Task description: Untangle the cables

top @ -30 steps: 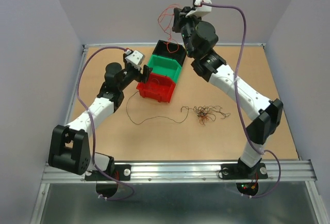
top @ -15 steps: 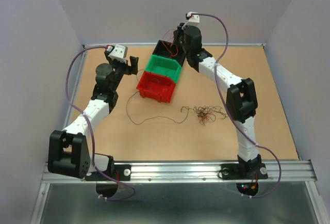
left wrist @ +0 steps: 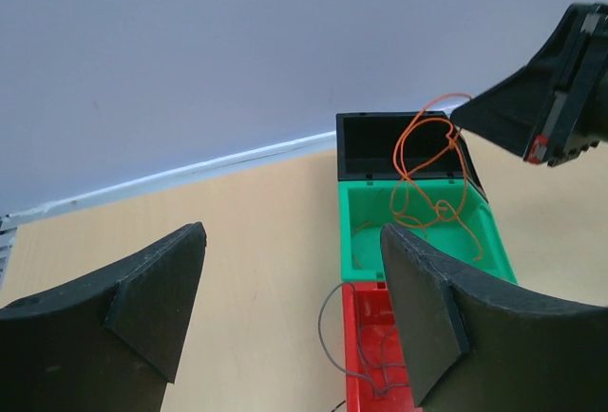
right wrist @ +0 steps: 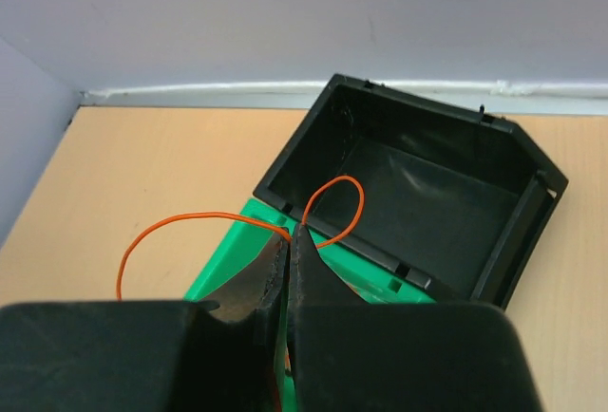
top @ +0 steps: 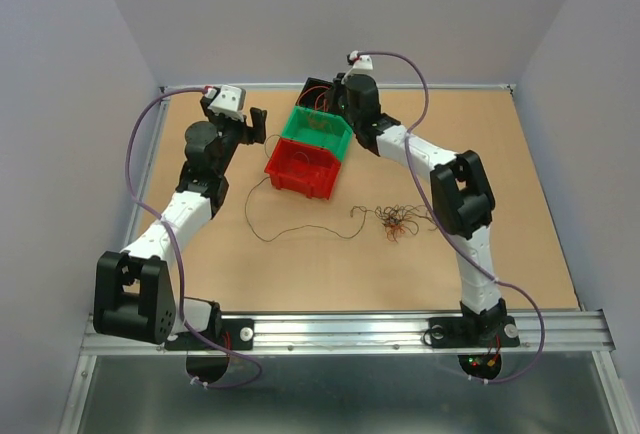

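The cables (top: 398, 221) lie as a small curly tangle of dark, red and orange wires on the table right of centre. One orange wire (right wrist: 190, 216) is pinched in my right gripper (right wrist: 290, 234), which is shut on it above the green bin (right wrist: 226, 258). Its loops (left wrist: 427, 170) hang down into that bin (left wrist: 350, 234). A thin dark wire (top: 262, 230) trails from the red bin (top: 296, 182) across the table towards the tangle. My left gripper (left wrist: 293, 236) stands open and empty, left of the bins. From above, the right gripper (top: 337, 104) is over the black and green bins.
Three bins sit in a diagonal row at the back: black (top: 312, 89), green (top: 341, 144), red. A grey wire (left wrist: 328, 336) hangs over the rim of the red bin (left wrist: 353, 360). The table's raised rim (top: 150, 169) and walls enclose the area.
My right arm has come down from high above the bins, lowering the orange wire into the green bin. The left gripper has drawn back left from the red bin and opened wider.
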Tool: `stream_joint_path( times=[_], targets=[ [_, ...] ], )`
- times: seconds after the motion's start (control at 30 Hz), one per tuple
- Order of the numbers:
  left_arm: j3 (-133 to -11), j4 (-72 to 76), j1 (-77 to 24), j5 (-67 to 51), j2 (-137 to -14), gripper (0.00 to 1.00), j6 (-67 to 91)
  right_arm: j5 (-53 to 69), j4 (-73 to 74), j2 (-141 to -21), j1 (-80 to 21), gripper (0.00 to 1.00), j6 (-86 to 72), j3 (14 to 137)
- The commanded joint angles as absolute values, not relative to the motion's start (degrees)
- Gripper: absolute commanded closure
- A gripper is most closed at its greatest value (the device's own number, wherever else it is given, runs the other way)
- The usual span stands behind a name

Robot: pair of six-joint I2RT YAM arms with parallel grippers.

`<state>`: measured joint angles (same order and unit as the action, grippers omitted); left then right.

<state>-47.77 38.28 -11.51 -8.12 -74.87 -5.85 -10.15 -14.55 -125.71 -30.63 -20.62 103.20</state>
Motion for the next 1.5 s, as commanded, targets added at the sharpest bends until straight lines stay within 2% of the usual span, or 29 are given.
stream_joint_path(
  times=[0.0, 0.37, 0.53, 0.8, 0.9, 0.93, 1.07, 1.17, 1.27, 1.37, 1.43, 1.47],
  targets=[
    [-50.3, 40.8, -11.3, -7.8, -73.7, 0.14, -6.2, -11.9, -15.9, -126.7, -32.3, 1.0, -22.0, 101.5],
    [-51.2, 39.5, -11.3, -8.3, -74.4, 0.14, -7.3, -6.7, -6.2, -134.2, -32.3, 0.99, -23.3, 103.3],
    [-52.5, 36.7, -11.3, -8.5, -75.0, 0.15, -8.6, -7.3, 1.5, -138.0, -32.3, 0.88, -22.2, 109.3],
    [-54.1, 29.4, -11.3, -8.3, -75.1, 0.11, -12.1, -10.5, 1.3, -129.8, -32.6, 0.71, -19.2, 107.2],
    [-54.7, 26.1, -11.3, -7.5, -75.9, 0.11, -13.5, -9.5, 1.4, -127.4, -32.6, 0.61, -18.3, 107.1],
    [-54.8, 25.1, -11.3, -6.9, -75.9, 0.11, -13.8, -9.1, 1.3, -126.0, -32.5, 0.54, -18.1, 106.8],
    [-53.3, 22.9, -11.3, -6.1, -73.9, 0.11, -15.8, -8.8, 1.2, -123.3, -32.5, 0.45, -17.8, 106.3],
    [-51.3, 20.9, -11.3, -8.0, -70.9, 0.11, -18.1, -7.0, 1.3, -121.6, -32.5, 0.34, -16.6, 105.0],
    [-49.8, 16.3, -11.3, -15.0, -68.7, 0.11, -22.2, -5.5, 1.3, -119.7, -32.6, 0.2, -15.8, 101.9],
    [-47.6, 10.2, -12.0, -26.5, -65.3, 0.1, -30.3, -5.4, 1.0, -114.5, -32.5, 0.18, -15.0, 94.9],
    [-46.5, 4.5, -13.7, -33.6, -64.1, 0.01, -37.5, -7.1, 0.7, -109.5, -32.5, 0.15, -14.1, 89.2],
    [-46.0, 2.7, -14.6, -35.2, -62.6, 0.01, -39.6, -9.6, 0.6, -107.9, -32.5, 0.14, -13.9, 87.5]
  ],
)
